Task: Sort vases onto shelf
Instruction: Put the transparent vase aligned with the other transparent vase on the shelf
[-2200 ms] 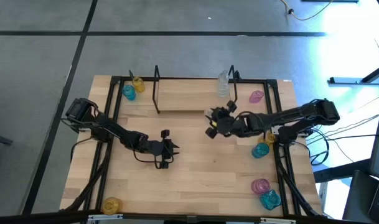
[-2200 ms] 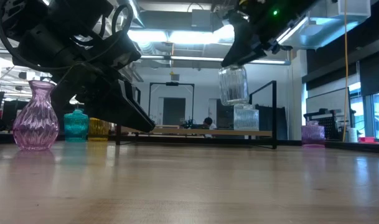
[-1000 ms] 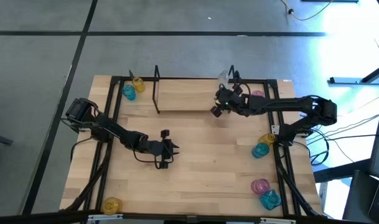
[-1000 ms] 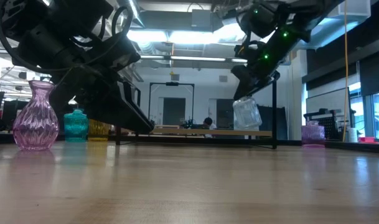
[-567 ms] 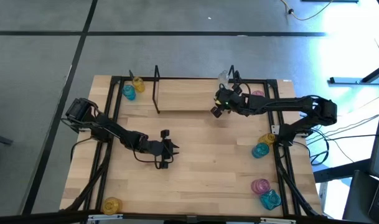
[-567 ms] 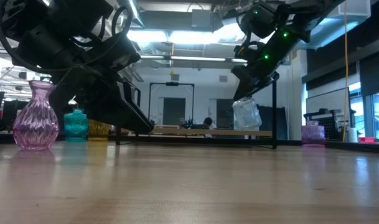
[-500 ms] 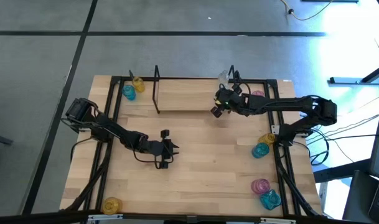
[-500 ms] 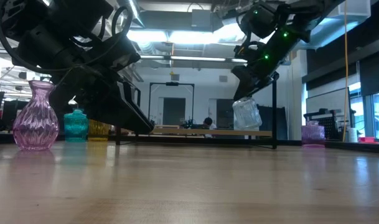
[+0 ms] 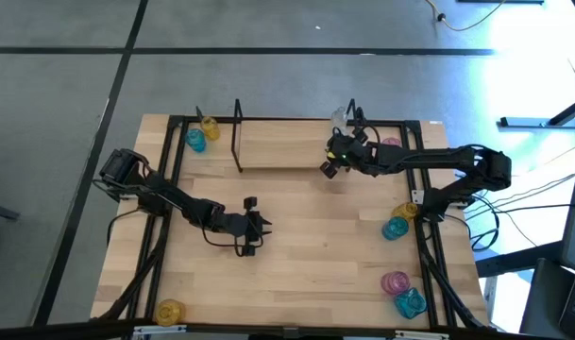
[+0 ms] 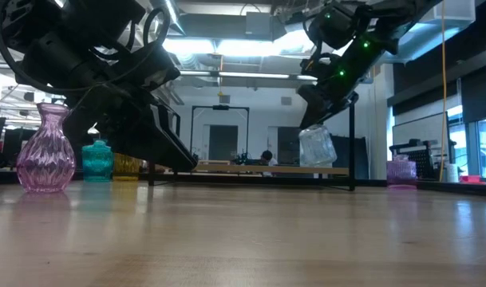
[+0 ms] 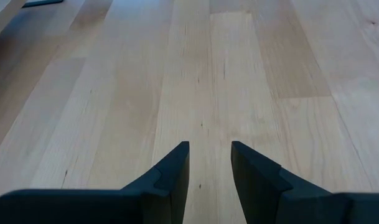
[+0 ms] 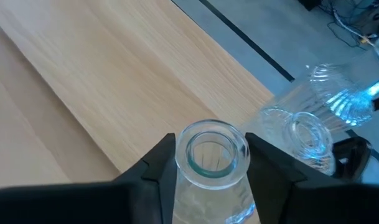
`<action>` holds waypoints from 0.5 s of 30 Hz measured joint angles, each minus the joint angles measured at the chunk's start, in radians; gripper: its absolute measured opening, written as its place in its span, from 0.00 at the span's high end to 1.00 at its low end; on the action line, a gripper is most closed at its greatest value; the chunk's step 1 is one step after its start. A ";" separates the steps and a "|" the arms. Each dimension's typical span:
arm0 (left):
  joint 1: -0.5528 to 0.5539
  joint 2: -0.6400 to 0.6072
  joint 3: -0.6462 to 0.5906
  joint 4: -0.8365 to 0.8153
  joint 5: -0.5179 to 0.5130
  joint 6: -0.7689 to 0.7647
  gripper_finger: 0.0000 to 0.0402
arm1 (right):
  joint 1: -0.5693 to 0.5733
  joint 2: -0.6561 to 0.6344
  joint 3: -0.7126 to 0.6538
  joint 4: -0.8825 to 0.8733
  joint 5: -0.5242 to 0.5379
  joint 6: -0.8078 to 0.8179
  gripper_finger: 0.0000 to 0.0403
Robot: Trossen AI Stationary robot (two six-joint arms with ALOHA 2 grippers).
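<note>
My right gripper (image 12: 212,163) is shut on a clear glass vase (image 10: 315,147) over the right end of the shelf (image 9: 285,144), a light-wood board with black wire uprights (image 9: 237,132). A second clear vase (image 12: 303,142) stands on the shelf just beyond it, by the right upright. My left gripper (image 11: 210,163) hovers open over bare tabletop at mid-table (image 9: 254,227), far from any vase. My right gripper pinches the clear vase by its neck (image 12: 188,177), just under the round rim, one finger (image 12: 157,173) on each side. The fingers slant down from the table's right. The vase hangs tilted below them, its base just over the shelf board; whether it touches the board, I cannot tell.
Outside the shelf stand yellow (image 9: 209,126) and teal (image 9: 194,141) vases far left, a pink vase (image 9: 389,145) far right, yellow (image 9: 407,210) and teal (image 9: 395,228) at the right rail, pink (image 9: 395,281) and teal (image 9: 411,302) near right, yellow (image 9: 169,310) near left.
About two seconds ago my right gripper carried the clear vase from mid-table toward the far edge and down to the shelf's right end, and the vase tipped. Over the last second both arms have kept still.
</note>
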State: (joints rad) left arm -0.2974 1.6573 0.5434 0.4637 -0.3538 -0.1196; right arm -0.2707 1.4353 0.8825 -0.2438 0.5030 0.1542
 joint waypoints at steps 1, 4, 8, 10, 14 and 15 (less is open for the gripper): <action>0.000 0.000 0.000 0.000 0.000 0.000 0.72 | 0.000 0.000 0.000 -0.001 0.005 0.001 0.62; 0.000 0.000 0.000 0.000 0.000 0.000 0.72 | 0.000 0.000 0.000 0.000 0.010 0.004 0.55; 0.000 0.000 0.000 0.000 0.000 0.000 0.72 | 0.000 0.000 0.000 0.002 0.009 -0.001 0.49; 0.000 0.000 0.000 0.000 0.000 0.000 0.72 | 0.000 0.000 0.000 0.004 0.009 -0.001 0.47; 0.000 0.000 0.000 0.000 0.000 0.000 0.72 | 0.000 0.000 0.000 0.004 0.023 -0.010 0.47; 0.000 0.000 0.000 0.000 0.000 0.000 0.72 | 0.000 0.000 0.000 0.003 0.031 -0.014 0.47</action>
State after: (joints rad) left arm -0.2971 1.6573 0.5434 0.4641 -0.3542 -0.1196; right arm -0.2707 1.4353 0.8825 -0.2407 0.5342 0.1403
